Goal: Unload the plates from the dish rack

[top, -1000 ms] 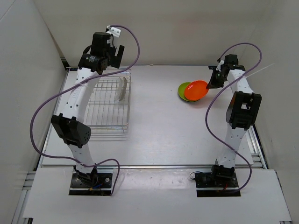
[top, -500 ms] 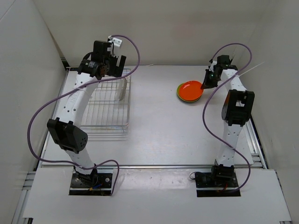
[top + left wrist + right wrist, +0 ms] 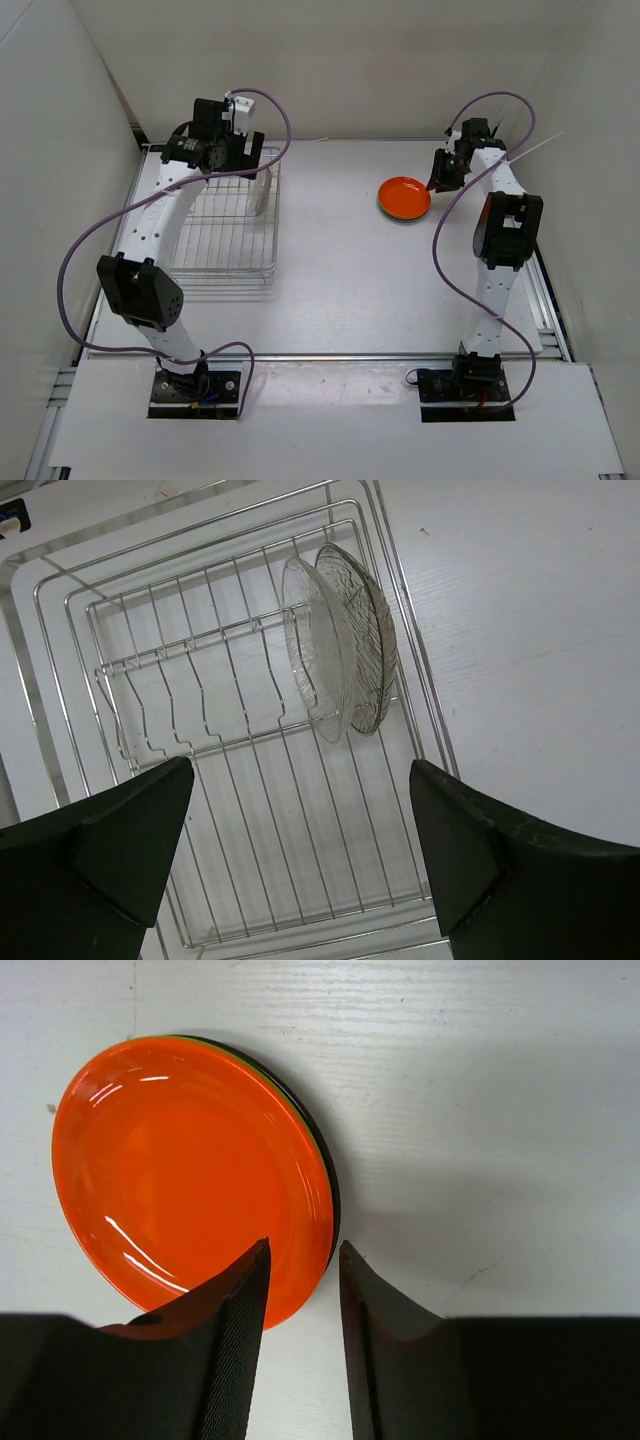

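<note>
The dish rack (image 3: 225, 235) stands on the left of the table, and it also shows in the left wrist view (image 3: 250, 810). Two clear plates (image 3: 340, 640) stand on edge at its far right side (image 3: 262, 190). My left gripper (image 3: 248, 152) hovers above the rack's far end, jaws wide open and empty (image 3: 300, 820). The orange plate (image 3: 404, 197) lies flat on a stack at the right. Under it show a thin green edge and the black plate's rim (image 3: 331, 1175). My right gripper (image 3: 305, 1250) is at the orange plate's (image 3: 190, 1175) right edge, jaws slightly apart.
White walls close in the table on the left, back and right. Purple cables loop off both arms. The rack's near half (image 3: 300, 880) holds no plates.
My right gripper has lowered the orange plate from a tilt onto the green plate, which it now covers. My left gripper has shifted slightly toward me and lower over the rack's far end.
</note>
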Tool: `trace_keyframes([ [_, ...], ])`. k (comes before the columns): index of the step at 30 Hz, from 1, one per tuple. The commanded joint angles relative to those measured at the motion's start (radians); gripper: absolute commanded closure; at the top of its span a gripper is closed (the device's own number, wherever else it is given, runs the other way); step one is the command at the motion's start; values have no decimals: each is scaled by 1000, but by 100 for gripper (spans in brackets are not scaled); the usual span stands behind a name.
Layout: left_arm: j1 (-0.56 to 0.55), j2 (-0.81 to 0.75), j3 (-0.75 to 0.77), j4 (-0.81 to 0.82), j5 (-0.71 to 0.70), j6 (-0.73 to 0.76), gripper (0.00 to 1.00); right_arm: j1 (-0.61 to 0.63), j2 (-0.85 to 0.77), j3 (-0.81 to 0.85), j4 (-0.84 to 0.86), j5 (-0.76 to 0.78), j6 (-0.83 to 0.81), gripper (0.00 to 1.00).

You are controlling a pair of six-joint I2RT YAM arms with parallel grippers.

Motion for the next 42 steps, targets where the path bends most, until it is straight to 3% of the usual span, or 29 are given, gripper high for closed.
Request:
trace_keyframes([
  [1,40,-48,-3,17,102,-40,0,6,-69,6,-15,7,-15,62],
  [2,40,-38,-14,17,137,-40,0,6,-95,6,-27,7,-24,60],
  [6,83,-12,-2,17,237,-80,0,6,-183,23,-98,16,-35,24],
  [8,94,1,-2,17,292,-104,0,-4,-229,1,-138,27,-35,13],
  [9,94,11,7,17,304,-104,0,-4,-279,-15,-150,27,-52,0],
  [15,103,78,-3,44,338,-158,0,-4,-451,-146,-256,58,-118,0],
  [23,178,173,1,90,464,-201,8,-4,-677,-342,-222,27,-129,5],
  [30,237,183,-63,185,514,-210,8,-4,-741,-391,-222,-18,-129,5],
  [42,227,247,-63,205,525,-210,10,-4,-741,-382,-222,-27,-110,5],
])
